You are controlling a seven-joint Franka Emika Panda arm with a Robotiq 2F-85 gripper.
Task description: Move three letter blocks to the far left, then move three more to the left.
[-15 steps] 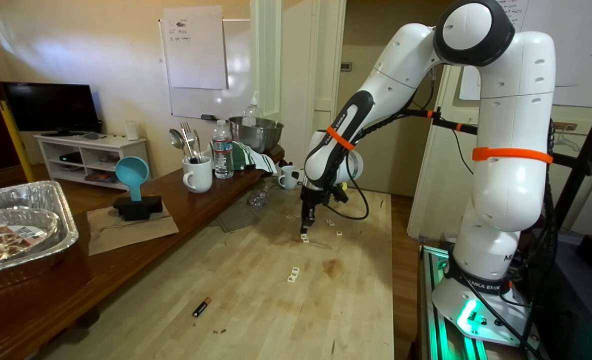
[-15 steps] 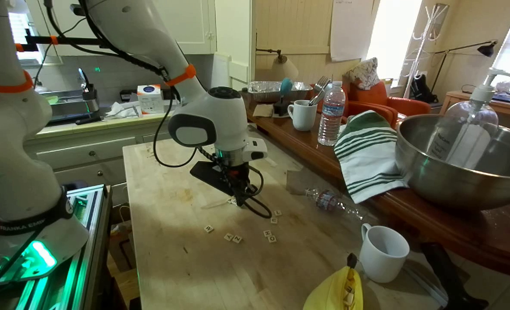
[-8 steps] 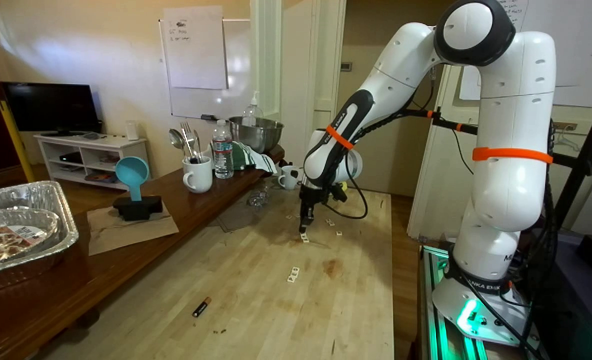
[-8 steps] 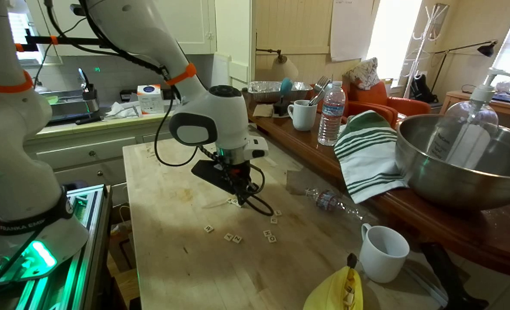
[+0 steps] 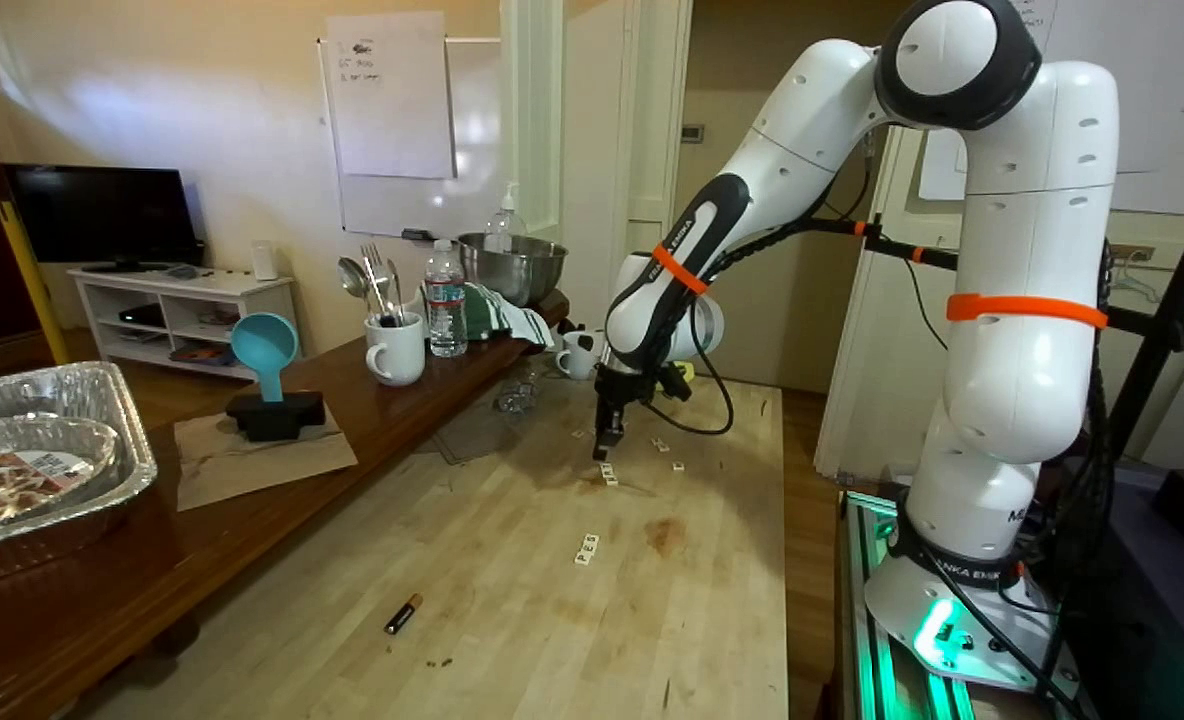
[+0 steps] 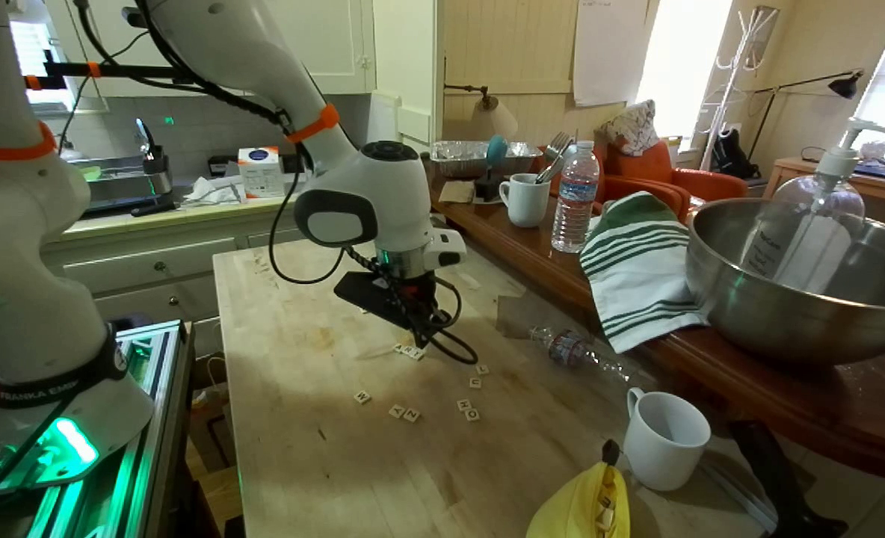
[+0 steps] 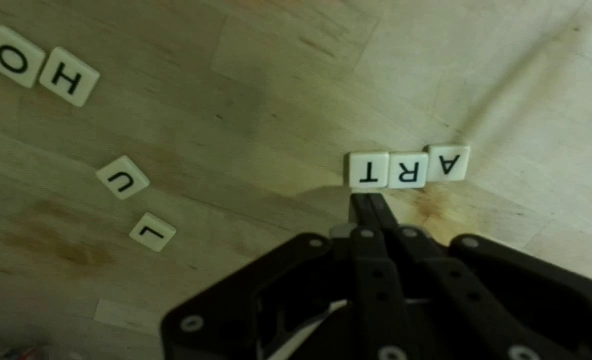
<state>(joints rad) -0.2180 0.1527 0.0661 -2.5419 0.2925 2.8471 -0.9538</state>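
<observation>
My gripper (image 7: 367, 196) is shut with nothing between its fingertips. In the wrist view its tips are just below the T block (image 7: 369, 170), above the table. The T, R (image 7: 408, 170) and A (image 7: 448, 163) blocks form a touching row, A slightly offset. Left of them lie a U block (image 7: 123, 177) and an L block (image 7: 153, 232), apart, and a touching H (image 7: 69, 77) and O (image 7: 15, 56). In an exterior view a W block (image 6: 362, 397) lies alone near a Y (image 6: 397, 411) and N (image 6: 411, 415). A P-E-G-like row (image 5: 587, 549) lies apart.
A battery (image 5: 403, 614) lies on the wooden table (image 5: 512, 640). A yellow pouch (image 6: 581, 504), a white mug (image 6: 665, 441) and a clear plastic bottle (image 6: 573, 351) lie or stand at one end. A raised dark counter (image 5: 302, 420) with a mug and bowl runs along the side.
My shut gripper has risen slightly off the T, R, A row, so more of that row shows. The blocks themselves have not visibly moved.
</observation>
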